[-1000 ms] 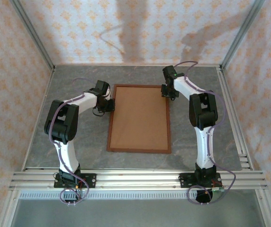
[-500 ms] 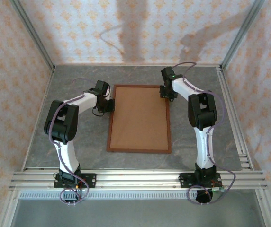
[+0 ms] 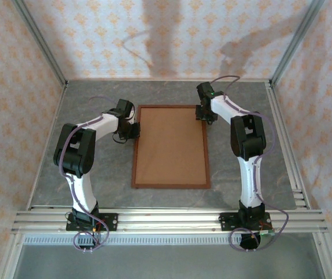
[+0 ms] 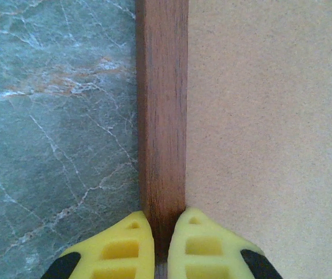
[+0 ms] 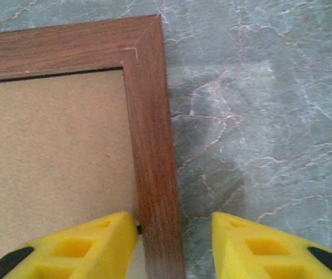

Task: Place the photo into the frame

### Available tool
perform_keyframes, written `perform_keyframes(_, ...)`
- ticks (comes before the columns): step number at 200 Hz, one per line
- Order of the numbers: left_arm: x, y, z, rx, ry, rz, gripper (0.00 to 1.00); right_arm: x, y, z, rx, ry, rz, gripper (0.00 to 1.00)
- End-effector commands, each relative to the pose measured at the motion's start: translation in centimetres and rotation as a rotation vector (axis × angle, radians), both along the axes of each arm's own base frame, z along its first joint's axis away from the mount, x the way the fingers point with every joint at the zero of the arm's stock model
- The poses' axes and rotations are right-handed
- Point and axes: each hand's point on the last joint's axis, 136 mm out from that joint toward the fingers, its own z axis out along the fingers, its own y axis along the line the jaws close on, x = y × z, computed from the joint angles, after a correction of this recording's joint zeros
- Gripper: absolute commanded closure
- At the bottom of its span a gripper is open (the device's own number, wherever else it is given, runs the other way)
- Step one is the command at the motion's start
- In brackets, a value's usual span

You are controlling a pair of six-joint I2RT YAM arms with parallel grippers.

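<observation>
At centre left, our left gripper (image 4: pixel 163 220) pinches the frame's (image 3: pixel 170 186) left rail. The frame lies flat at centre, brown backing board (image 3: pixel 170 145) up. At upper right, our right gripper (image 5: pixel 172 224) straddles the right rail, jaws parted.

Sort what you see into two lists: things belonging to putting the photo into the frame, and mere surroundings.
Belonging: the frame; the brown backing board lying in it; the left hand, shut on the frame's left side; the right hand, open astride its right side.
Surroundings: the marbled table; the patterned walls; the metal rails at the near edge.
</observation>
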Motion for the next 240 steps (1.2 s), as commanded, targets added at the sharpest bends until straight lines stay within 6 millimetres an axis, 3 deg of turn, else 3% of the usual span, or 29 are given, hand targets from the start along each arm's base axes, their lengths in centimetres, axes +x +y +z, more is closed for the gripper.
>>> perform_keyframes(1,-0.6,-0.2,0.6,0.003,0.001,-0.007,0.92,-1.9,1.1,3.1,-0.058,-0.001,0.051,0.54)
perform_keyframes(25,-0.6,0.0,0.6,0.01,0.001,-0.005,0.92,-2.3,-0.5,5.6,-0.12,-0.049,0.033,0.5)
perform_keyframes(42,-0.6,0.0,0.6,0.01,-0.001,-0.003,0.92,-3.6,-1.3,6.1,-0.139,-0.045,0.028,0.48)
perform_keyframes(97,-0.5,-0.1,0.8,0.005,-0.005,-0.004,0.92,-9.4,-1.8,4.0,-0.09,0.074,0.038,0.53)
perform_keyframes(128,-0.6,-0.1,0.8,0.002,-0.004,-0.003,0.92,-11.1,-1.7,2.6,-0.066,0.126,0.042,0.58)
perform_keyframes(167,-0.4,-0.1,0.8,-0.001,-0.005,-0.002,0.92,-12.2,-1.9,1.2,-0.072,0.167,0.044,0.61)
perform_keyframes(240,-0.5,-0.2,0.6,-0.002,0.0,-0.006,0.92,-11.5,-0.8,-0.8,-0.039,0.195,0.052,0.63)
